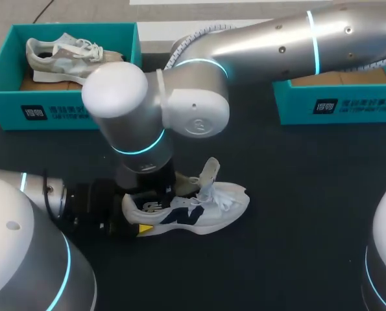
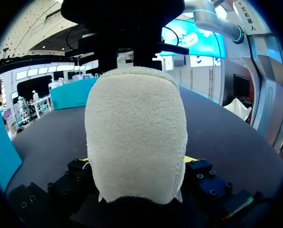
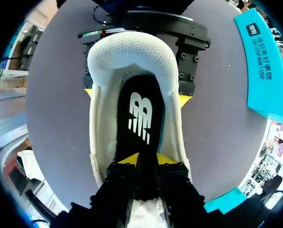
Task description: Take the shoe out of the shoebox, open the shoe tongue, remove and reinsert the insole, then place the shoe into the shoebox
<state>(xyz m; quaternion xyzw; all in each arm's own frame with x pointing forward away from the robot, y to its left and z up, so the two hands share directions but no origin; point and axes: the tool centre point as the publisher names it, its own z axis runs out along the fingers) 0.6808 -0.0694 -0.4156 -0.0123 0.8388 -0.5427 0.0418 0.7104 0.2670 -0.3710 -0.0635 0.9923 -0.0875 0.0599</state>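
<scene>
Insole removal, by the look of it. The shoe [image 1: 199, 210] sits on the table [image 1: 296, 194], its heel clamped by the left gripper [image 2: 139, 161]. The right gripper [image 3: 146, 159] reaches inside, pinching the insole [image 3: 141, 114]. Next likely needs a straight, steady pull.

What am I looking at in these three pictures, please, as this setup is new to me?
These are two robot arms at a dark table. One picture looks down from above; the others come from a camera on each wrist. A white shoe lies on the table. The left tool clamps its heel from both sides. The right tool pinches the black insole inside it. Behind stand a teal left shoebox, holding a second shoe, and a right shoebox.
</scene>
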